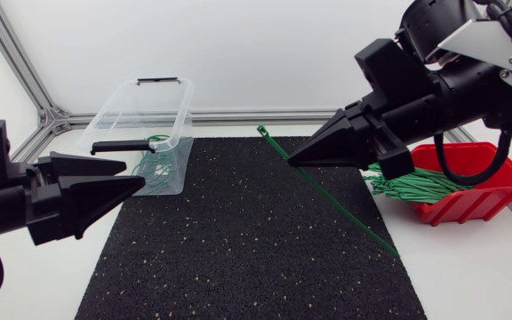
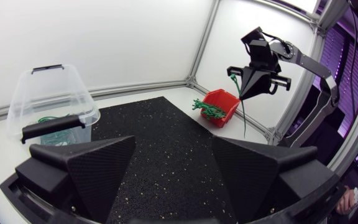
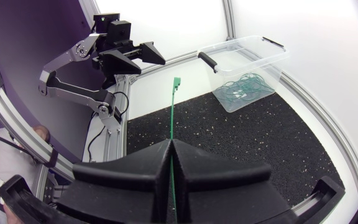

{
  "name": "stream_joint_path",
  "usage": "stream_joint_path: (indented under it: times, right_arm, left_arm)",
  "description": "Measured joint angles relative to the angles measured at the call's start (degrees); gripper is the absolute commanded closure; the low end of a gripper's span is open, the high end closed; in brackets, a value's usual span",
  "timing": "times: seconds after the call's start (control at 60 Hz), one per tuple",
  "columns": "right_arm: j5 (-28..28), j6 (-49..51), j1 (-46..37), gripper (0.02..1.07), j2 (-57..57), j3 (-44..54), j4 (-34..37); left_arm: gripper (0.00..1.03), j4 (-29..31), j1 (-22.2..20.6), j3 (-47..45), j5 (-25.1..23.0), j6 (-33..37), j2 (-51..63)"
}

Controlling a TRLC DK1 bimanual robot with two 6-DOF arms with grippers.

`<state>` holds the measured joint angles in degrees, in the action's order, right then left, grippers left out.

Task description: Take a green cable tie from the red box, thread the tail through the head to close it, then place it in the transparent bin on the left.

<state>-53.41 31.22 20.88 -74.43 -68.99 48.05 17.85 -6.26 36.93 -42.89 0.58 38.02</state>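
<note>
The first step of the task looked done: one green cable tie (image 1: 340,204) was out of the red box (image 1: 496,191), which stood just beside the right edge of the black mat (image 1: 238,249) with a bundle of spare ties (image 1: 407,185) in it. The right gripper (image 1: 293,162) was closed on this tie, its two fingers pressed together with the strap pinched between them, above the right half of the mat. The tie was straight and not closed. Its head stood out a little ahead of the fingertips, pointing to the far edge of the mat, and the long tail ran down from the other side of the fingers toward the mat's right edge; I could not tell if the tip touched the mat. The left gripper (image 1: 133,173) was over the left edge of the mat, well apart from the tie, with its fingers spread and nothing between them. The transparent bin (image 1: 140,98) stood at the far left corner of the mat and held some green ties (image 1: 154,164) already. So, in my judgement, the main part was left: to bring the tail round, pass it through the head to make a loop, and then put the closed tie into the bin.
</note>
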Motion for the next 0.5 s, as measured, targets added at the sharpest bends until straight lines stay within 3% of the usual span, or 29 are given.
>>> stream_joint_path:
  times: [0.117, 0.283, 0.5]
  right_arm:
    - [-2.4, -1.2, 0.1, 1.01, 0.4, -0.1, 0.0]
    - [-5.3, -1.9, 0.2, 1.01, 0.5, -0.1, 0.0]
    - [-8.9, -3.8, 0.4, 1.01, 0.7, 0.0, -2.6]
  left_arm:
    - [0.18, 0.9, -3.2, 2.4, -0.4, 6.8, 0.4]
    - [0.18, 3.4, -5.2, 6.6, -0.9, 9.8, 2.9]
    - [0.11, 6.5, -7.7, 11.5, -10.0, 10.2, 10.4]
